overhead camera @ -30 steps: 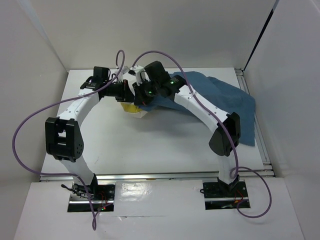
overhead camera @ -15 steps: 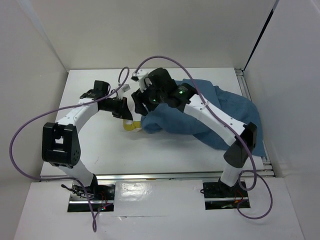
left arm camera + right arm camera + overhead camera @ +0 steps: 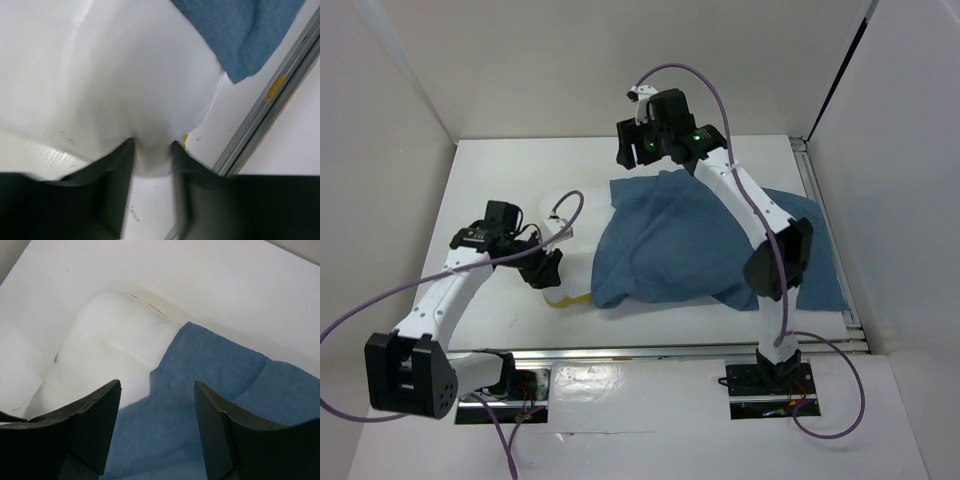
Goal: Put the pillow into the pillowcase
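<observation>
The dusty-blue pillowcase (image 3: 700, 240) lies wrinkled across the table's middle and right, covering most of the white pillow (image 3: 560, 225). The pillow's left end sticks out, with a strip of yellow band (image 3: 565, 299) at its near edge. My left gripper (image 3: 548, 268) sits at that near-left end. In the left wrist view its jaws (image 3: 153, 147) stand partly open, with a puckered bit of the pillow (image 3: 125, 75) edge between the fingers. My right gripper (image 3: 632, 152) hangs open above the far edge, over the pillowcase (image 3: 210, 380) and pillow (image 3: 105, 340), holding nothing.
White walls close in the table (image 3: 500, 180) on the left, back and right. A metal rail (image 3: 650, 350) runs along the near edge and also shows in the left wrist view (image 3: 280, 95). Purple cables loop off both arms.
The pillowcase now lies flatter over the pillow. My right gripper opened, let the cloth go and rose to the back. The left arm drew back toward the near left and its jaws parted.
</observation>
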Robot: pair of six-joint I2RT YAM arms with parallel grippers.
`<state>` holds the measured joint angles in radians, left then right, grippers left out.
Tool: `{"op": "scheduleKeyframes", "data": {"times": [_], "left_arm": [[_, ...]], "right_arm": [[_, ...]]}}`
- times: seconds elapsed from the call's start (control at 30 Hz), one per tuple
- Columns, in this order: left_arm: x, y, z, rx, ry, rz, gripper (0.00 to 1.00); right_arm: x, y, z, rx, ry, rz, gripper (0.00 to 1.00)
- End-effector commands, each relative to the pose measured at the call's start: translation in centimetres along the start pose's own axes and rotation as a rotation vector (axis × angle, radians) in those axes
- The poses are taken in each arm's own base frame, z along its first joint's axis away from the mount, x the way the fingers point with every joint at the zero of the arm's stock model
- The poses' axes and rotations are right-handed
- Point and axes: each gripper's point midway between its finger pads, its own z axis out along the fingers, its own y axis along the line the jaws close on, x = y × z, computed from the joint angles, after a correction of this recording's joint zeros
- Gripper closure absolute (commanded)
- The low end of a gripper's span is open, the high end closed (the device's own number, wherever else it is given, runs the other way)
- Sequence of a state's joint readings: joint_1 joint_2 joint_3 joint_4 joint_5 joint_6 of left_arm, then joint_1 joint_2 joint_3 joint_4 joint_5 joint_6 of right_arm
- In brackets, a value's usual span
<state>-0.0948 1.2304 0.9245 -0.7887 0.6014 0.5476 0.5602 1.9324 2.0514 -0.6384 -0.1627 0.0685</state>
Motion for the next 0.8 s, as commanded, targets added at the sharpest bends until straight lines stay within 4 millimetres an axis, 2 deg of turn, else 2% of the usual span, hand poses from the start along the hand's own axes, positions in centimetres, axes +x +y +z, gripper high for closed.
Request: {"op": "scheduleKeyframes", "data": {"times": [0.0,0.1,0.17,0.23,0.27,0.3,0.33,0.37,0.4,0.43,0.47,0.5,0.57,0.6,0.63,0.73,0.77], "left_arm": [[0.1,0.6,-1.9,-0.094,-0.005,0.152,0.45],[-1.0,1.7,-3.1,-0.195,-0.041,0.196,0.33],[-2.5,2.6,-4.2,-0.269,-0.079,0.192,0.31],[-4.3,4.3,-5.6,-0.376,-0.115,0.168,0.27],[-5.6,4.8,-6.6,-0.418,-0.142,0.167,0.27],[-5.9,5.3,-7.0,-0.447,-0.137,0.149,0.27],[-6.7,5.9,-7.5,-0.48,-0.158,0.125,0.27],[-7.1,6.4,-7.7,-0.498,-0.164,0.109,0.27],[-8.1,6.6,-8.5,-0.522,-0.189,0.113,0.27],[-8.2,6.9,-8.5,-0.534,-0.184,0.1,0.27],[-8.6,7.2,-8.6,-0.538,-0.196,0.095,0.27],[-9.2,7.3,-8.9,-0.548,-0.213,0.105,0.27],[-10.1,8.1,-9.1,-0.57,-0.235,0.093,0.27],[-10.6,8.5,-9.3,-0.587,-0.248,0.09,0.27],[-10.7,8.7,-9.1,-0.586,-0.247,0.089,0.27],[-11.9,10.3,-8.6,-0.603,-0.264,0.074,0.27],[-11.8,10.9,-8.2,-0.61,-0.258,0.051,0.27]], "right_arm": [[0.2,0.9,2.3,-0.091,0.05,0.052,0.33],[0.9,0.9,5.6,-0.128,0.077,0.059,0.34],[1.6,0.8,7.1,-0.138,0.094,0.063,0.36],[3.6,1.8,9.3,-0.155,0.139,0.049,0.37],[4.9,1.4,10.4,-0.153,0.162,0.041,0.37],[5.4,1.7,10.7,-0.146,0.169,0.035,0.37],[6.1,1.1,11.3,-0.122,0.18,0.036,0.38],[6.4,1.7,11.6,-0.131,0.18,0.021,0.38],[7.8,1.0,12.3,-0.102,0.206,0.024,0.38],[8.0,0.3,12.6,-0.066,0.204,0.021,0.38],[8.1,0.5,13.0,-0.061,0.195,0.004,0.38],[9.0,-0.2,13.4,-0.028,0.207,0.003,0.38],[9.5,-0.5,14.0,-0.017,0.204,0.002,0.47],[10.1,-0.8,14.4,-0.006,0.215,0.002,0.58],[10.1,-0.8,14.4,-0.006,0.215,0.002,0.62],[12.3,-1.0,14.8,0.011,0.26,-0.012,0.81],[12.7,-1.1,14.9,0.011,0.271,-0.019,0.84]]}}
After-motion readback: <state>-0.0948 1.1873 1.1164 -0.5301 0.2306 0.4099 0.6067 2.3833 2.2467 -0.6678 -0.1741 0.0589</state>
